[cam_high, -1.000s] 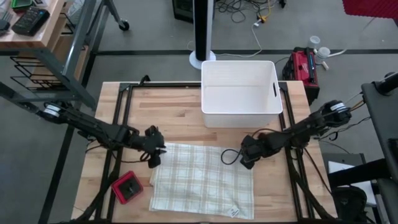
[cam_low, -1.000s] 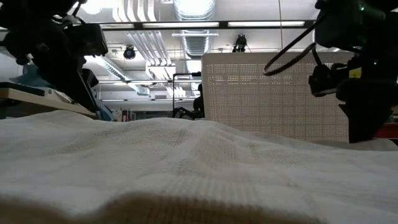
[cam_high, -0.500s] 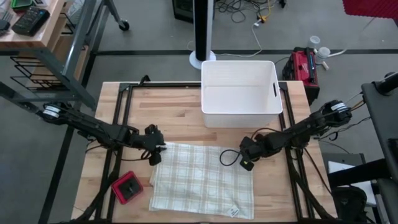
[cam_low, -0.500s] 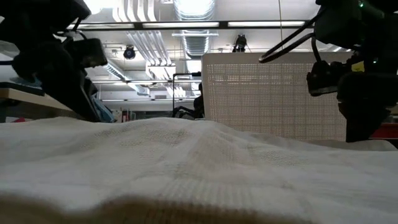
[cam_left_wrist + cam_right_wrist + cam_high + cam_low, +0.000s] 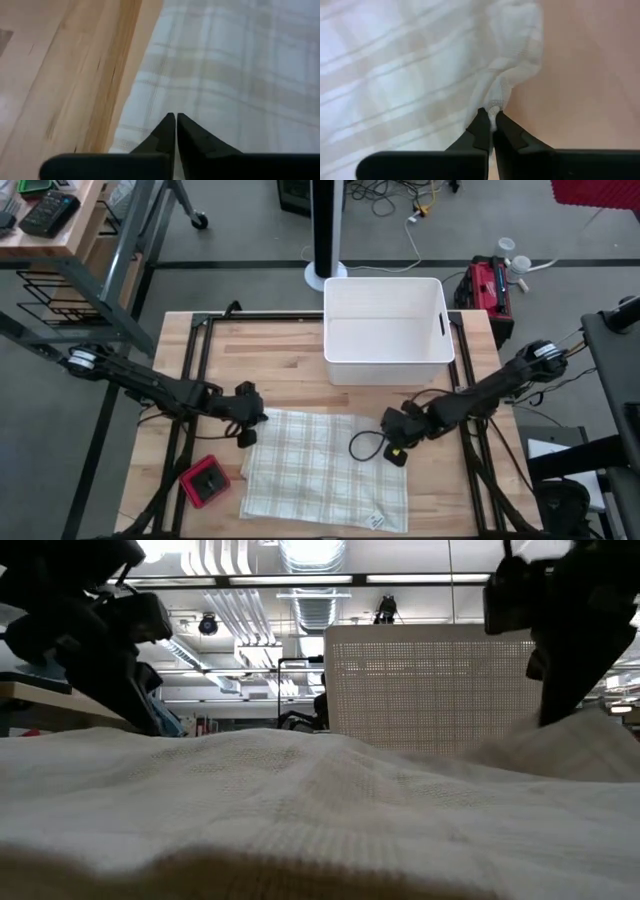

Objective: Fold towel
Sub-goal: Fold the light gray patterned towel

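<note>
Plaid towel [image 5: 325, 468] lay flat on the wooden table [image 5: 280, 360], its near edge just inside the frame, white bin [image 5: 385, 330] beyond both claws, right gripper [image 5: 490, 131] pinched shut on a bunched far corner, left gripper [image 5: 175, 131] closed at the opposite corner, grip on cloth unclear.

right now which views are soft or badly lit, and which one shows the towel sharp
Low view: the towel fills the foreground out of focus, and both arms are dark silhouettes against bright ceiling lights. Both wrist views: the cloth is soft, close to the lens. High view: evenly lit, the plaid and the white bin sharp.
</note>
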Motion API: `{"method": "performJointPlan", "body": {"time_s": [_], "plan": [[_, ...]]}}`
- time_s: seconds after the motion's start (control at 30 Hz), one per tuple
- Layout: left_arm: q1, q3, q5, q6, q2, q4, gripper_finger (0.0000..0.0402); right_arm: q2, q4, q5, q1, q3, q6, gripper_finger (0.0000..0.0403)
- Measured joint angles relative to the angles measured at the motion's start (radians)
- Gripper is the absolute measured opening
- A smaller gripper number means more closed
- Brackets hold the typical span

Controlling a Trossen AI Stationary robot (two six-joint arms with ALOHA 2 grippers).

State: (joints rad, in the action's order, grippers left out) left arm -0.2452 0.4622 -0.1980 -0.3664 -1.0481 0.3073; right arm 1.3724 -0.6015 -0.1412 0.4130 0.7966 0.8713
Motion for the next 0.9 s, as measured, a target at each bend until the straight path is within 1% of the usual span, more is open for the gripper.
{"method": "performJointPlan", "body": {"time_s": [0.07, 0.23, 0.33, 0.43, 0.53, 0.7, 0.9], "plan": [[-0.004, 0.0, 0.005, 0.0, 0.016, -0.001, 0.0007, 0.0, -0.009, 0.001, 0.023, 0.017, 0.014, 0.0001], [-0.018, 0.001, 0.014, 0.008, 0.075, 0.006, 0.0002, 0.0, -0.1, -0.011, 0.077, 0.067, 0.048, 0.0001], [-0.006, 0.001, -0.05, 0.002, 0.096, 0.011, 0.0017, 0.0, -0.136, -0.012, 0.096, 0.09, 0.053, 0.0], [0.035, 0.001, -0.048, 0.006, 0.094, 0.011, 0.0045, 0.0, -0.143, -0.015, 0.1, 0.107, 0.052, 0.0], [0.095, 0.001, 0.004, 0.004, 0.071, 0.015, 0.0082, 0.0, -0.151, -0.016, 0.1, 0.112, 0.048, 0.0], [0.191, 0.001, 0.185, 0.041, -0.013, 0.011, 0.0141, 0.0, -0.152, -0.016, 0.1, 0.112, 0.047, 0.0], [0.208, 0.001, 0.29, 0.078, -0.126, -0.003, 0.0182, 0.0, -0.152, 0.034, 0.1, 0.111, 0.033, 0.0]]}}
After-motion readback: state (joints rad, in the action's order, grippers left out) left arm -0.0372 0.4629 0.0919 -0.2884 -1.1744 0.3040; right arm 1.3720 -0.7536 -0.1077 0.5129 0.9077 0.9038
